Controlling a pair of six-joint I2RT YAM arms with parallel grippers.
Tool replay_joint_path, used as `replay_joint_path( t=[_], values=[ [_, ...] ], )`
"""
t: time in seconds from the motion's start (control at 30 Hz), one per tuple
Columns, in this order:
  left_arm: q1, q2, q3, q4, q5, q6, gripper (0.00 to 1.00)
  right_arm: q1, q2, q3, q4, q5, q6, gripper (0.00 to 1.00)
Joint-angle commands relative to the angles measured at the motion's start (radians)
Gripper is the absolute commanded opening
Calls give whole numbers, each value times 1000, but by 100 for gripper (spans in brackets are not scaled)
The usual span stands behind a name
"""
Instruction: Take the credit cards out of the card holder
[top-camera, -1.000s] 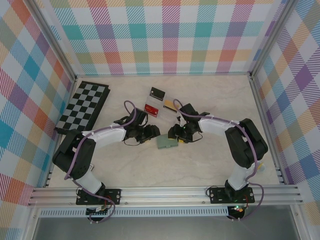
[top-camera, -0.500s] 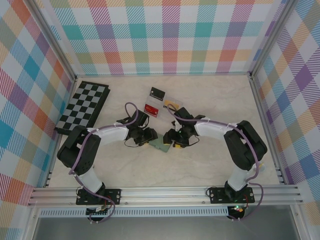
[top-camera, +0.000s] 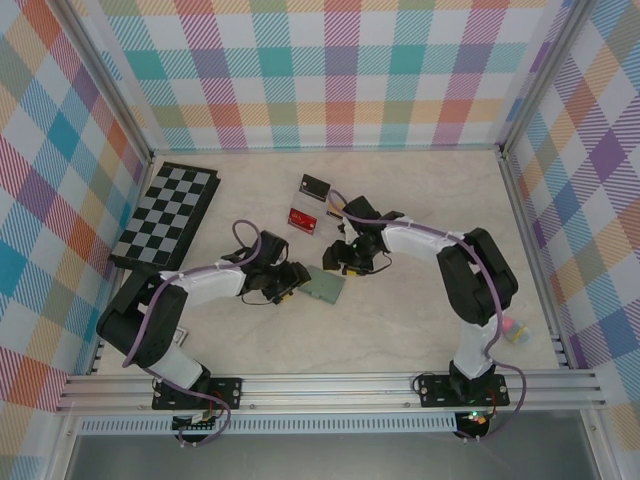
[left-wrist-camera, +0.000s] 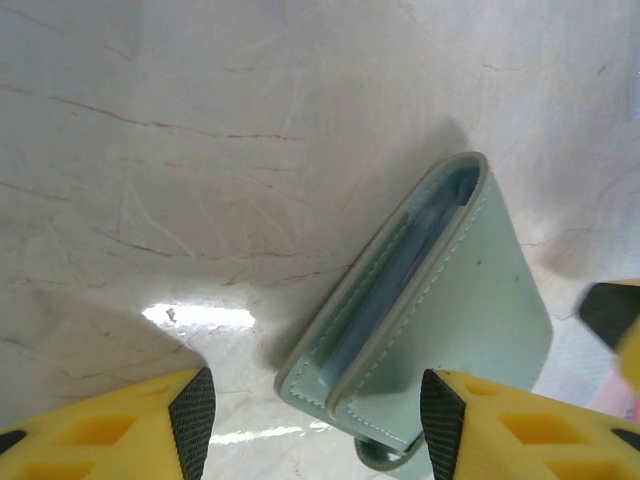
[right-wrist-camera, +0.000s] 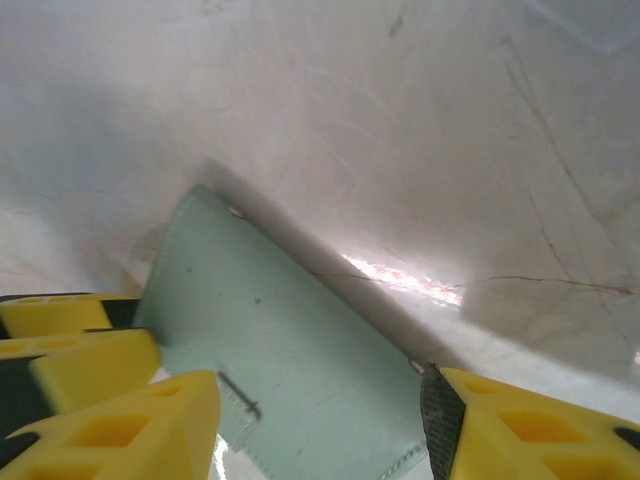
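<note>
Marble-look desk (top-camera: 420, 320), plaid walls all round. Card holder (top-camera: 326, 287) lies nr the ctr, folded shut, btwn my two pincers. My L pincer (top-camera: 291, 280) is just beside its left end and my R pincer (top-camera: 338, 262) is at its far edge.

L wrist view: L pincer (left-wrist-camera: 315, 425) is spread, w/ the holder's near corner in the gap and pale blue lining showing along the open edge. Left pad (left-wrist-camera: 192, 420) is well clear of it. Right pad (left-wrist-camera: 440, 420) is right at its face, can't tell if touching. Not pinching.

R wrist view: R pincer (right-wrist-camera: 320, 430) is also spread, straddling the grey-green cover. Can't tell if my pads touch it.

Red credit card (top-camera: 302, 217) lies further back on the desk, apart from the holder, w/ a dark card (top-camera: 315, 185) beyond it. Checkerboard (top-camera: 165, 215) at far left.
</note>
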Motion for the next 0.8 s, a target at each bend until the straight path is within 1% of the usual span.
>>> replay_joint_path(
  t=[0.0, 0.27, 0.37, 0.53, 0.67, 0.77],
  values=[
    [-18, 5, -21, 109, 77, -84, 59, 4, 23, 16, -6, -51, -8, 54],
    [-19, 35, -45, 154, 88, -117, 57, 5, 19, -30, 25, -86, 27, 52],
    [-20, 54, -41, 171, 97, -122, 56, 5, 23, -47, 38, -107, 43, 49],
    [-20, 59, -46, 206, 108, -133, 53, 7, 21, -71, 58, -129, 65, 48],
    [-20, 51, -42, 217, 108, -124, 49, 11, 17, -85, 79, -157, 78, 48],
    [-20, 50, -39, 225, 107, -117, 44, 15, 16, -91, 91, -174, 85, 48]
  ],
)
